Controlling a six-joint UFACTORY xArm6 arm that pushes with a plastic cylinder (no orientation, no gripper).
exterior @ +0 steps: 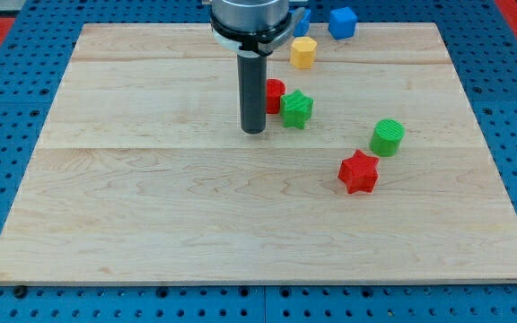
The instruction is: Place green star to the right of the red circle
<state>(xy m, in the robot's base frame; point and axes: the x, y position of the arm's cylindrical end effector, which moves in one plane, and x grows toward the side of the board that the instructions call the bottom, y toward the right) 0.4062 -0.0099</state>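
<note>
The green star (pixel 297 109) lies in the upper middle of the wooden board (pixel 151 206). The red circle (pixel 275 94) sits touching it on its upper left, partly hidden behind my rod. My tip (pixel 254 131) rests on the board just left of the green star and just below the red circle, a small gap from the star.
A yellow hexagon block (pixel 303 52) lies above the star near the board's top edge. A blue cube (pixel 342 22) and another blue block (pixel 302 22), half hidden by the arm, sit at the top. A green cylinder (pixel 387 136) and a red star (pixel 359 171) lie to the right.
</note>
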